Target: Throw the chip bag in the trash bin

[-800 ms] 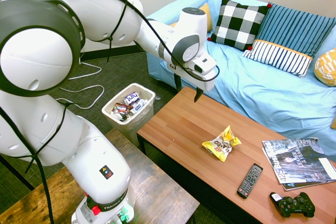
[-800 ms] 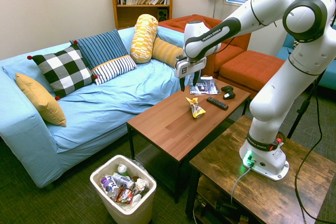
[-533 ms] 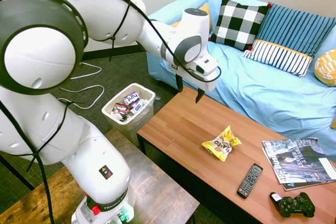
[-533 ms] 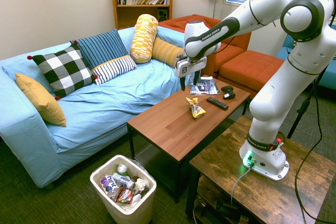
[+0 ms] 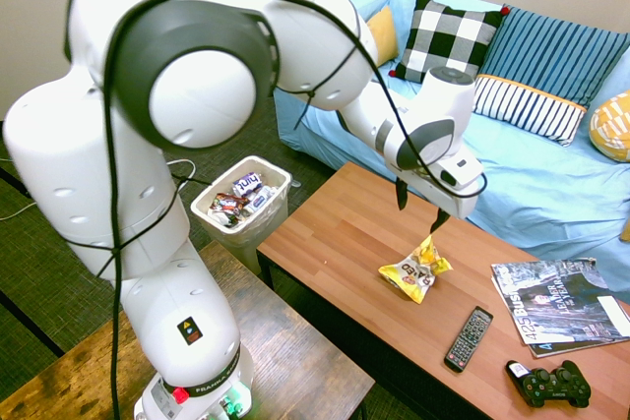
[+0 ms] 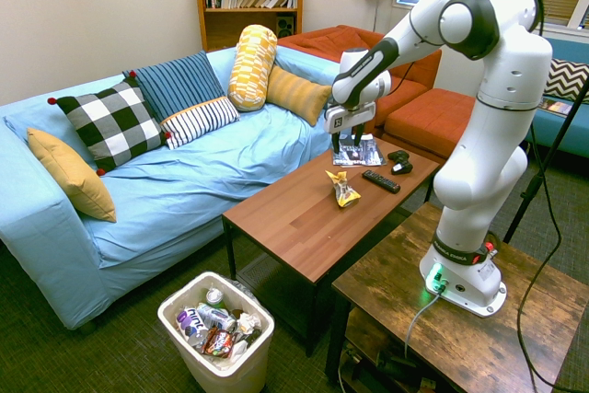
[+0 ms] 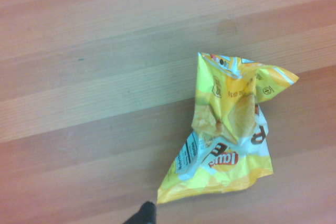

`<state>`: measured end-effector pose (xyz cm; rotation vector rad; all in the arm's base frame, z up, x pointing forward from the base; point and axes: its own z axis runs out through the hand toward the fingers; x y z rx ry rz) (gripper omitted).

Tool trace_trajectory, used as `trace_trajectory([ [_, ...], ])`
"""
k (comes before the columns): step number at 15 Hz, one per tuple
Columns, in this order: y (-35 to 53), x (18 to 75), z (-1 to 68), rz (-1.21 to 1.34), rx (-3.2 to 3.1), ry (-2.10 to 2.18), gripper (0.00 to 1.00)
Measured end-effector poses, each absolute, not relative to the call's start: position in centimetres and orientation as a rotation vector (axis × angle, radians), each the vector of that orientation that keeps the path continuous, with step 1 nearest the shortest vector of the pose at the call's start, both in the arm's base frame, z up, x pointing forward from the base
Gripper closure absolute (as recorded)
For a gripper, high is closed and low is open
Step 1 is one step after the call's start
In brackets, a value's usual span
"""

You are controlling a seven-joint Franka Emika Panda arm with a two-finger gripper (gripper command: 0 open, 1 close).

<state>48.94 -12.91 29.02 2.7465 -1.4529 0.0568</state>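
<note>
The gripper is open and empty. Its two dark fingers stand apart, pointing downward above the coffee table. They are clear of the tabletop.

The chip bag, a crumpled yellow Lay's foil bag, rests on the coffee table, between its two short ends. The fingers do not touch it. The wrist view shows the red oval logo, dark and white print, and a flared, creased end.

The trash bin stands on the floor just beyond one short end of the coffee table. It is a white, rectangular, open-topped unit with rounded corners. Colourful wrappers lie inside it, below the rim.

The following items rest toward the coffee table's other short end:
- Black remote control: near the chip bag, apart from it.
- Black game controller: at the corner, near the remote control.
- Magazines: overlapping, on the side toward the sofa.

The light-blue-covered sofa runs along one long side of the coffee table and carries patterned cushions. The wooden side table, on the opposite long side, supports the arm.
</note>
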Motion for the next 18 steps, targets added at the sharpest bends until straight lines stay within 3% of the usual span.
trace_trajectory([
  [9,-15.2,52.3,13.5,-0.108,2.645,-1.522,0.00],
  [10,-15.4,52.6,13.2,-0.106,2.640,-1.530,1.00],
  [18,-15.9,52.6,12.4,-0.128,2.638,-1.552,1.00],
])
